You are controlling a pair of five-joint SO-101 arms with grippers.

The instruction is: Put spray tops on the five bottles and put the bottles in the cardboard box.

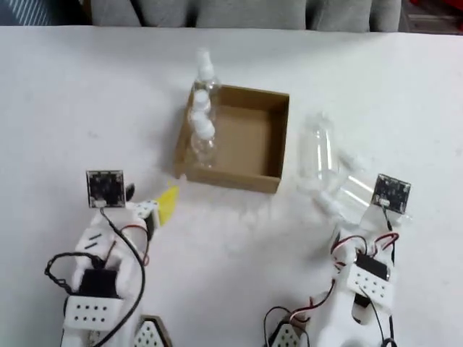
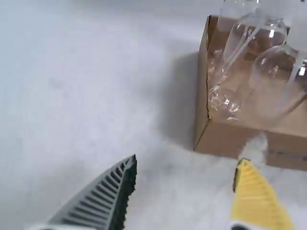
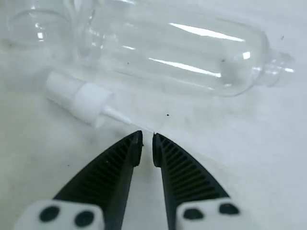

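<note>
Three clear bottles (image 1: 202, 116) with white spray tops stand along the left wall inside the cardboard box (image 1: 271, 137); they also appear in the left wrist view as bottles (image 2: 249, 57) behind the box corner (image 2: 206, 120). My left gripper (image 2: 184, 175) is open and holds nothing, low over the table just short of that corner. Two capless bottles (image 1: 318, 152) lie right of the box. One bottle (image 3: 192, 52) lies just beyond my right gripper (image 3: 146, 143), which is almost shut. A loose spray top (image 3: 84, 98) lies there, and its thin tube ends right at the fingertips.
A second loose spray top (image 1: 353, 160) and the other lying bottle (image 3: 33, 21) crowd the table right of the box. White table stretches left of the box (image 2: 72, 96). Cables trail from both arm bases at the front edge.
</note>
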